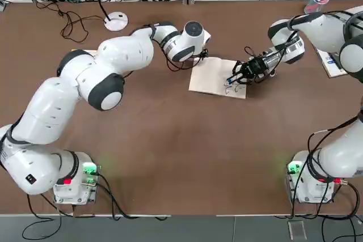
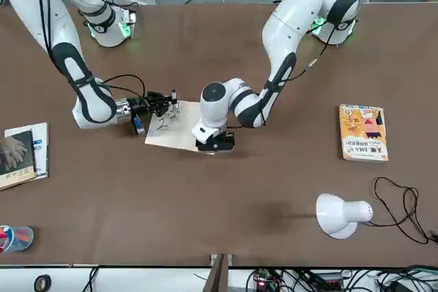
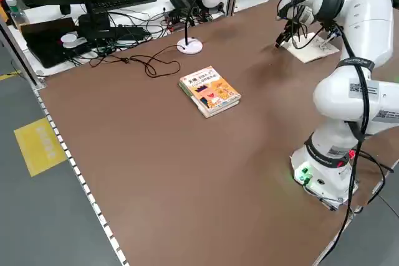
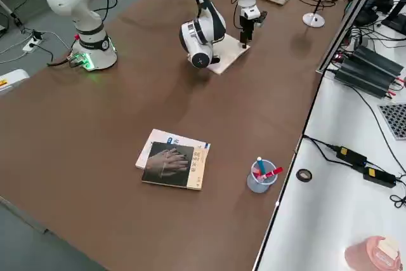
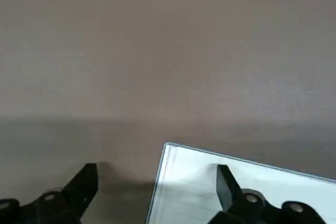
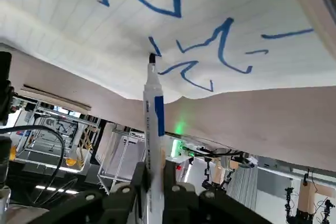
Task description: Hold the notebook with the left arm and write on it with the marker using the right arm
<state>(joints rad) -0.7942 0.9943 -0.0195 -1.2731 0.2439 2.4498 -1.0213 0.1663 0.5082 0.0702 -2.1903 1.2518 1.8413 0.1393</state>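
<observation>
The cream-white notebook [image 1: 214,76] lies open on the brown table, with blue scribbles [image 6: 199,51] on its page. My right gripper [image 1: 243,73] is shut on the marker [image 6: 154,124], a slim white pen with a blue label. The marker's dark tip touches the page among the scribbles. My left gripper [image 2: 215,144] points down at the notebook's far corner. It is open, with one finger [image 5: 229,186] over the page and the other finger [image 5: 84,184] over the bare table beside the notebook [image 5: 199,182].
A yellow-orange book [image 2: 363,133] lies on the left arm's side of the table. A grey photo-cover book [image 4: 172,162] and a clear cup of pens [image 4: 261,176] sit beyond the right arm. At the far edge there is a white desk lamp [image 1: 116,21] with trailing cables.
</observation>
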